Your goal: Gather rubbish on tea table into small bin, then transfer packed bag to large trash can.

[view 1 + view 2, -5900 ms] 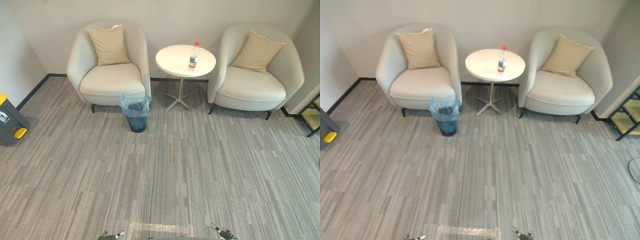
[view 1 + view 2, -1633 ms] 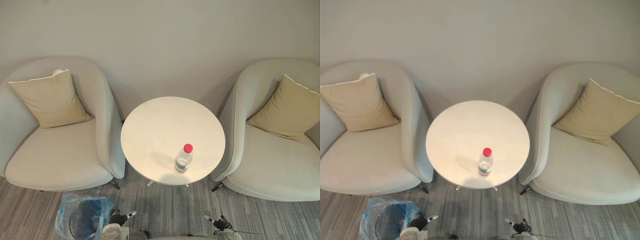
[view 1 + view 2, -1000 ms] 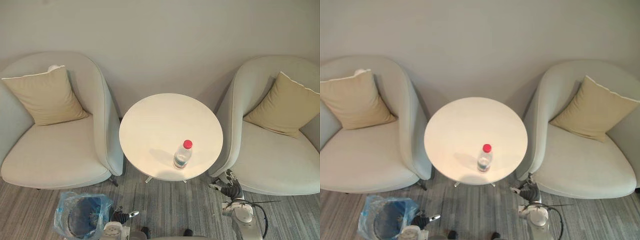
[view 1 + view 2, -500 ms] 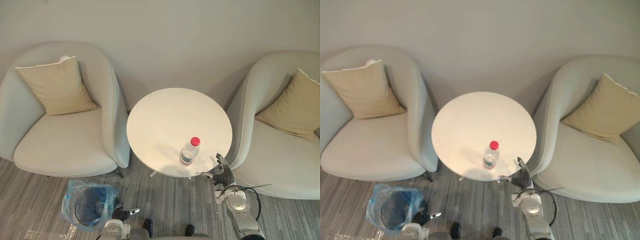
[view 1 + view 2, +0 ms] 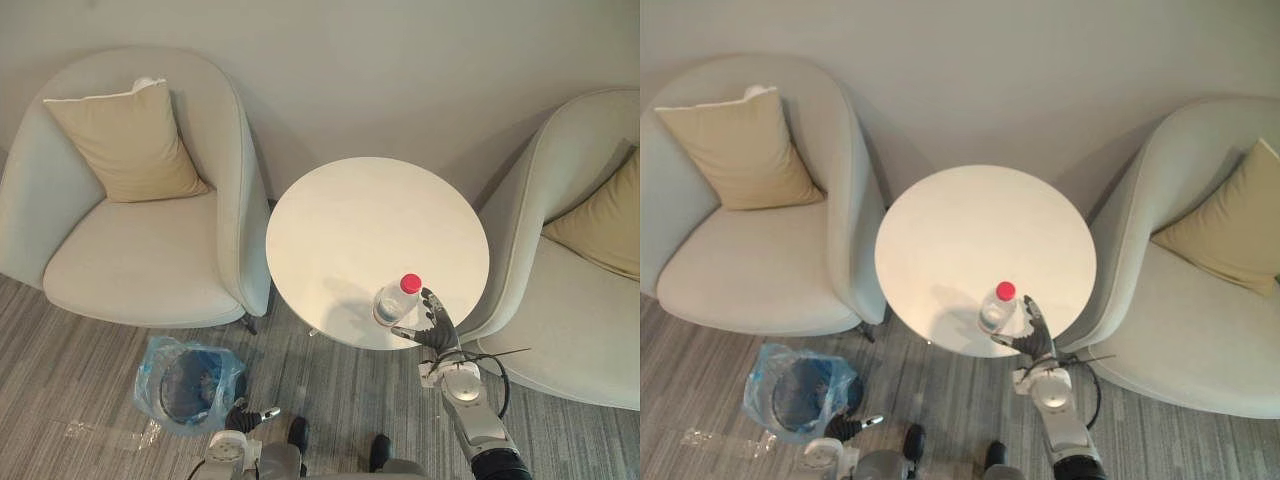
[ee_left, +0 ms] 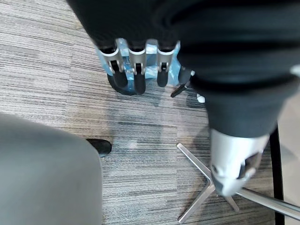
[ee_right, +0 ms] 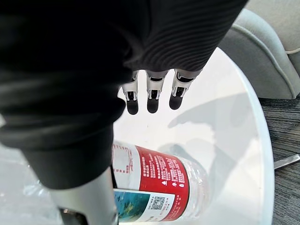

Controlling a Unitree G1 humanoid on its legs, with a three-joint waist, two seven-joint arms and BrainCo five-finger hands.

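The plastic bottle [image 5: 396,302] with its red cap [image 5: 410,283] stands upright near the front edge of the round white table [image 5: 360,215], on the side nearest the right armchair [image 5: 575,300]; it is the one bit of rubbish I can see up there. The right hand [image 5: 434,328] is level with it and just beside it, fingers [image 7: 150,99] straight and spread, thumb apart, nothing gripped; whether the palm touches the label I cannot tell. The left hand [image 5: 243,417] hangs low by the small bin [image 5: 186,380] and its blue bag [image 5: 150,365], on the floor beside the left armchair [image 5: 140,250]; its fingers are loose and hold nothing. To grasp well, I'd say: set the palm square against the labelled middle, not the cap; wrap fingers and thumb from opposite sides; close gently, since a light bottle so near the rim could tip at a nudge; lift straight up before swinging across to the bin.
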